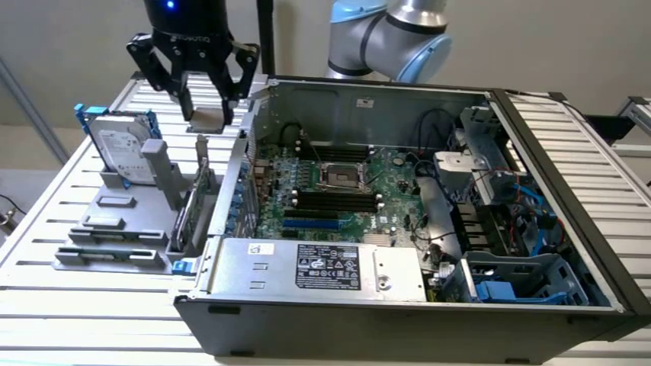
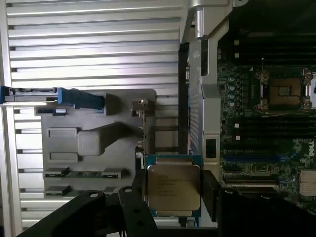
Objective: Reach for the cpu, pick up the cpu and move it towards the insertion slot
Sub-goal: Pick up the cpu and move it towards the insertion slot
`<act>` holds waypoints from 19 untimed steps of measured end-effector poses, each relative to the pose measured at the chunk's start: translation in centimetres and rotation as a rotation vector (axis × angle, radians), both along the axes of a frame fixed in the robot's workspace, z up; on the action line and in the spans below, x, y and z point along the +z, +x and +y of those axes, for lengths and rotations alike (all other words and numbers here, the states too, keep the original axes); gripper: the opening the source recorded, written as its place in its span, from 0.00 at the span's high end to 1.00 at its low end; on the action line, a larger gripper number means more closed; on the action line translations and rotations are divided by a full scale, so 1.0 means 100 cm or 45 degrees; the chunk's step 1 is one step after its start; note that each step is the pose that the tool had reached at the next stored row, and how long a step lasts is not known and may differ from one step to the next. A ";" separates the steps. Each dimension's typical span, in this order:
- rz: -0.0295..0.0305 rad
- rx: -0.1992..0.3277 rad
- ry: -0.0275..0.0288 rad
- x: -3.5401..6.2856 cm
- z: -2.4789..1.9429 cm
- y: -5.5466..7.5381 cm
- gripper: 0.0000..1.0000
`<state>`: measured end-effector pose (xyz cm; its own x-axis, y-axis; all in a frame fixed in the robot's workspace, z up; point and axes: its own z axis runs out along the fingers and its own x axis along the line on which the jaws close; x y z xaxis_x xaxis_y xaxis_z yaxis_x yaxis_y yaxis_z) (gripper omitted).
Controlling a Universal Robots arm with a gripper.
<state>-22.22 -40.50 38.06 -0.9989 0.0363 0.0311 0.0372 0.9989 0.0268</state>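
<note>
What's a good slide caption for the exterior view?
Gripper holding the cpu above the parts holder, beside the open computer case.

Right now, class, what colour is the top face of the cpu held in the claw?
Silver-grey metal, with a blue-green border; the cpu shows best in the wrist view.

A plain pale wall (image 1: 529,46) is seen behind everything in the exterior view. The scene is set on a table (image 1: 61,183) made of long white metal slats with thin dark gaps between them. The same slats (image 2: 94,44) are seen in the wrist view, where bright light is thrown back from them. A thin grey bar (image 1: 23,103) is seen leaning by the wall at the exterior view's left. A bit of pale floor (image 1: 18,179) is seen under it. A dark cable (image 1: 8,207) is seen hanging beside the table there.
</note>
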 end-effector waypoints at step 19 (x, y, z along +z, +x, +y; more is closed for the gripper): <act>0.0019 0.000 0.0043 0.0008 0.0025 0.086 0.45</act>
